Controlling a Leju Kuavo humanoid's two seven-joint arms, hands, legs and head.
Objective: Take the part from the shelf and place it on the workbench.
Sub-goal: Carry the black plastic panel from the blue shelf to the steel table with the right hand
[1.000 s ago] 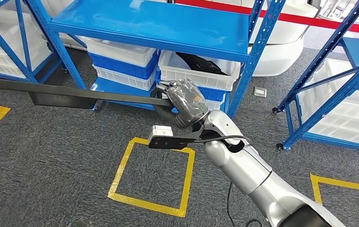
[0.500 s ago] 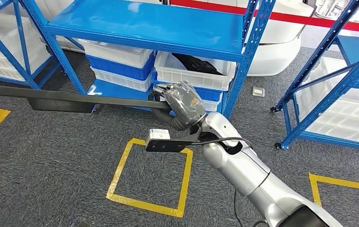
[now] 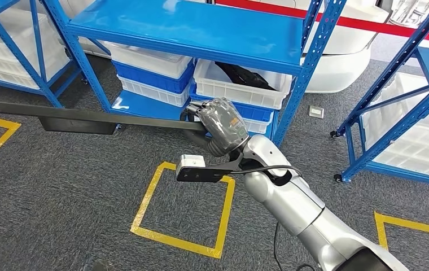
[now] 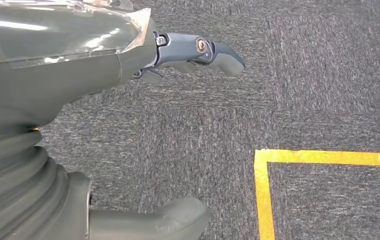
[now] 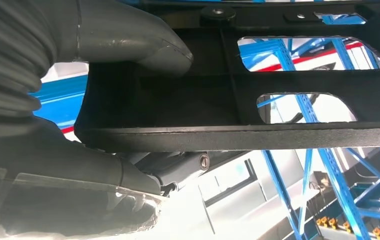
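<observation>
Right hand (image 3: 220, 125) clamped on one end of the long black part (image 3: 82, 117), thumb on one face and fingers curled under the other, as seen in the right wrist view (image 5: 143, 47). Held about level above the grey carpet floor (image 3: 60, 197), long axis running from the hand out toward the robot's left, the far end past the picture's edge. Already off the blue shelf (image 3: 189, 28), though the gripped end hangs just in front of its lower tier and the white bins (image 3: 240, 90). Blue uprights (image 3: 308, 62) close on the right, a second rack (image 3: 404, 101) further right, so any swing likely needs care for the long free end; most open room over the floor and the yellow taped square (image 3: 181, 209). No tabletop in sight, so probably a turn and a carry first. Left hand (image 4: 78, 75) hanging over the carpet, fingers apart, holding nothing.
</observation>
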